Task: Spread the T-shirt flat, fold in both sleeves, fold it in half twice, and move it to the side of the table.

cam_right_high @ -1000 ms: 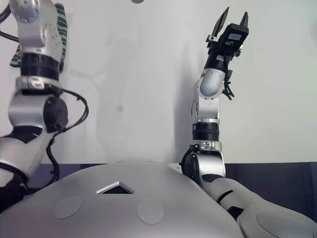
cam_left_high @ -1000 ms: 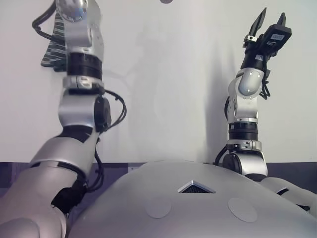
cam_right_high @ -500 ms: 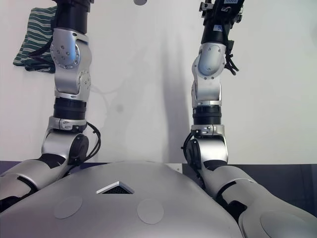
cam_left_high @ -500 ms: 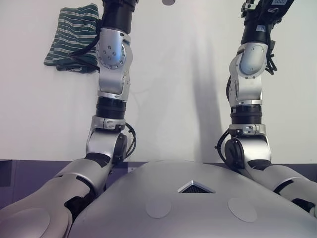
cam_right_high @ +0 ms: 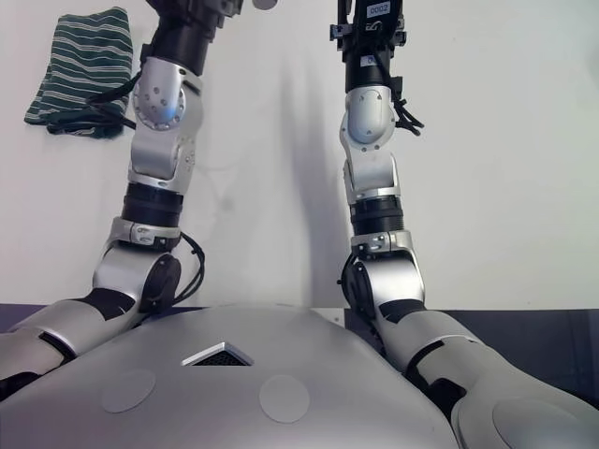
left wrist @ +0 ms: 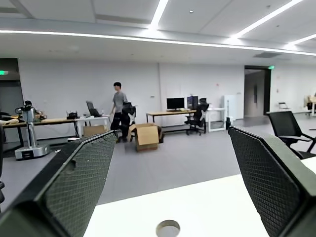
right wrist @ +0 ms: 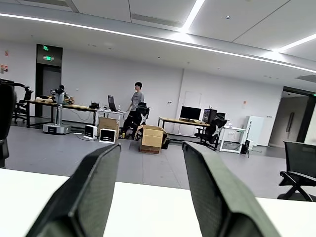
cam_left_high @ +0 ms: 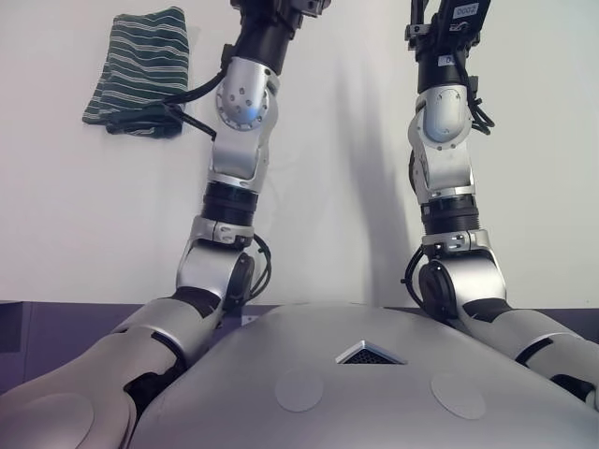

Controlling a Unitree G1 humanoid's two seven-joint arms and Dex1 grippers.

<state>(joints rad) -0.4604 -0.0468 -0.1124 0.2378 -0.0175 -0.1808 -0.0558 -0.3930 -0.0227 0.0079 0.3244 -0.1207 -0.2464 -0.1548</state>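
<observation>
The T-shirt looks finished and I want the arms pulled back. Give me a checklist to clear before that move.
1. T-shirt folded into a compact bundle: ok. The number of folds cannot be told.
2. T-shirt set at the side of the table: ok, it lies at the far left.
3. Left gripper open, nothing between its fingers: ok.
4. Right gripper open, nothing between its fingers: ok.
5. Left arm free of the T-shirt: cannot tell. Its cable crosses the shirt's edge in the left eye view.
</observation>
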